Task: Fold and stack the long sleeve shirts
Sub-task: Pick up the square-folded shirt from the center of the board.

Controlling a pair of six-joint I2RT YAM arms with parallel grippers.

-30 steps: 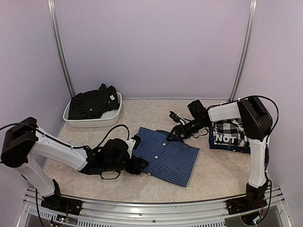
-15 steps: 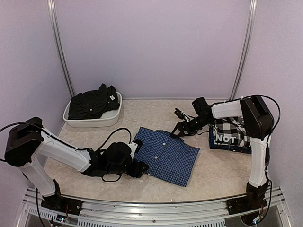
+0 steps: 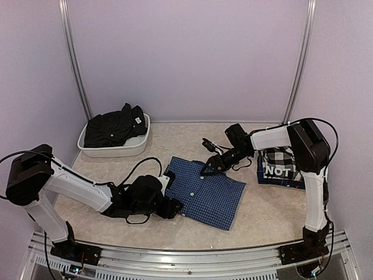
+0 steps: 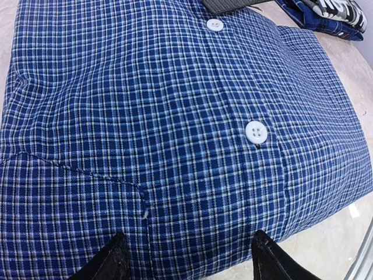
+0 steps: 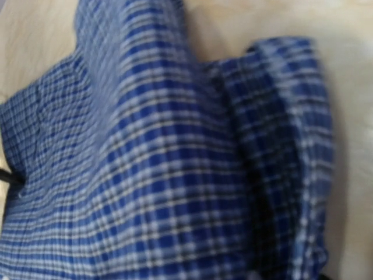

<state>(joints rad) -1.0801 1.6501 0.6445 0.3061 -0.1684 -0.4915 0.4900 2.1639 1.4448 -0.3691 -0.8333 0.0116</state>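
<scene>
The blue shirt with fine dark check lies folded mid-table, buttons up. My left gripper sits low at its near-left edge, open, and the hem lies between its black fingertips. My right gripper is at the shirt's far collar edge with its fingers spread open. Its wrist view is blurred and filled by blue check cloth, with no fingers showing. The black-and-white check shirt with white lettering lies folded at the right. The black shirt is heaped in a tub.
The white tub stands at the back left by the wall. The right arm's forearm stretches over the table between the two folded shirts. A metal rail runs along the near edge.
The right gripper drew back to the right, then moved back left to the blue shirt's collar edge. The left gripper barely moved at the shirt's edge.
</scene>
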